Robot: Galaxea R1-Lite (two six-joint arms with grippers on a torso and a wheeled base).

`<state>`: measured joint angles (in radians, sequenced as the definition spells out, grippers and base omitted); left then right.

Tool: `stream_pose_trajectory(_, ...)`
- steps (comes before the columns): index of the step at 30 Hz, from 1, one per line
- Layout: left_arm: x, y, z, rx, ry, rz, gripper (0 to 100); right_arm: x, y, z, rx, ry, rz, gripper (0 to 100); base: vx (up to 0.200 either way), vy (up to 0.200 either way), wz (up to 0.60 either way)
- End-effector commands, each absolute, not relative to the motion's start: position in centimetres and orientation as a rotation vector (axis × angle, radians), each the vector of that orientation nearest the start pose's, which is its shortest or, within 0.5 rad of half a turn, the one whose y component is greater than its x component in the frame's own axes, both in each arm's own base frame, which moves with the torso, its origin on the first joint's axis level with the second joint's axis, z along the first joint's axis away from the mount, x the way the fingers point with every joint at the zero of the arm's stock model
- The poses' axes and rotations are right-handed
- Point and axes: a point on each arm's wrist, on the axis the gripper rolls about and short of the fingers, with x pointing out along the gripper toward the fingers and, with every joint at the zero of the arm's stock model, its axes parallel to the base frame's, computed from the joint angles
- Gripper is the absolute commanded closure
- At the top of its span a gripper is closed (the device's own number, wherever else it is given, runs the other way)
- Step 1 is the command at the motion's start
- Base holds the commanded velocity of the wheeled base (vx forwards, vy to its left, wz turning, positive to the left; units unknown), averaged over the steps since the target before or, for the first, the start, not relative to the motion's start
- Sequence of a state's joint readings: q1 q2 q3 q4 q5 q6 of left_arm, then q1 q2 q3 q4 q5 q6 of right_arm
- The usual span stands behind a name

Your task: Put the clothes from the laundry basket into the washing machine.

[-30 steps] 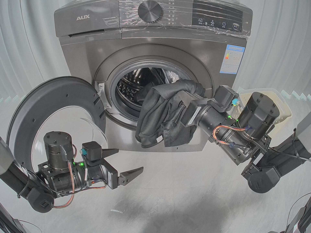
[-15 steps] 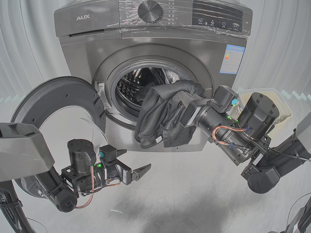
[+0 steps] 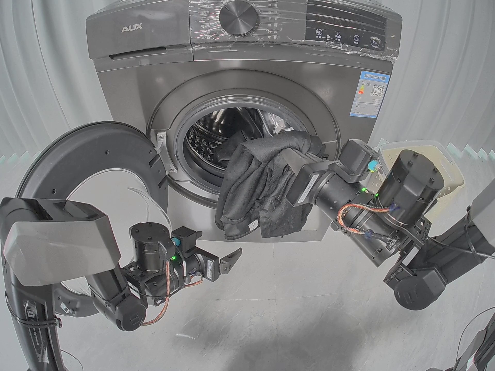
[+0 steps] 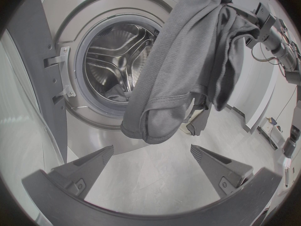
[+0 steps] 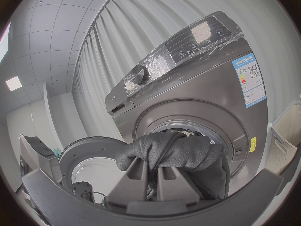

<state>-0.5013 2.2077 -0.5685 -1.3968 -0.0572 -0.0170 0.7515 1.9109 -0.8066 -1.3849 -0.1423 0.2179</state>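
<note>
Presently: dark garment (image 3: 258,186), one item, hangs in front of the washing machine (image 3: 154,78), across the 4 o'clock side of its round opening, with most of its length outside the drum above the floor. Right gripper (image 5: 157,173): jaws pressed together on the garment's top fold, at the drum mouth. Left gripper (image 3: 220,243): jaws spread, nothing between them, low at 7 o'clock of the hanging cloth. Change over the last second: the left arm has swung in from the open door (image 3: 87,166) at 9 o'clock toward the hem, while the right arm has barely moved. Judgement: garment only part-loaded, and the left gripper is probably placed to lift the trailing end in. Laundry basket (image 3: 454,176): at 3 o'clock of the machine.
</note>
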Motion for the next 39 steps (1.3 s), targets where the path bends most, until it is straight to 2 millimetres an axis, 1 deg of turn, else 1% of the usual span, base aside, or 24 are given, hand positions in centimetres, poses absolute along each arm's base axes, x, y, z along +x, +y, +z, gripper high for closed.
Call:
stream_pose_trajectory(1,30.3,-16.8,2.9,0.041,0.254,-0.547,0,25.3,23.3,18.9,0.333,-0.19,0.633,100,0.0,0.0,0.0)
stream_pose_trajectory(2,30.9,-17.0,3.0,0.037,0.228,-0.534,0,25.3,23.3,18.9,0.333,-0.19,0.633,100,0.0,0.0,0.0)
stream_pose_trajectory(8,31.6,-17.5,3.2,0.028,0.187,-0.528,0,25.3,23.3,18.9,0.333,-0.189,0.633,100,0.0,0.0,0.0)
stream_pose_trajectory(12,32.1,-17.8,2.7,0.026,0.165,-0.505,0,25.3,23.3,18.9,0.333,-0.19,0.633,100,0.0,0.0,0.0)
stream_pose_trajectory(30,33.4,-18.1,2.7,0.019,0.124,-0.486,0,25.2,23.3,19.0,0.335,-0.193,0.635,100,0.0,0.0,0.0)
stream_pose_trajectory(37,33.9,-18.2,3.3,0.009,0.092,-0.481,0,25.2,23.3,19.0,0.335,-0.193,0.635,100,0.0,0.0,0.0)
stream_pose_trajectory(38,33.9,-18.2,3.3,0.008,0.086,-0.479,100,25.2,23.3,18.9,0.334,-0.19,0.635,100,0.0,0.0,0.0)
stream_pose_trajectory(39,33.9,-18.2,3.3,0.008,0.086,-0.479,100,25.2,23.3,18.9,0.334,-0.19,0.635,100,0.0,0.0,0.0)
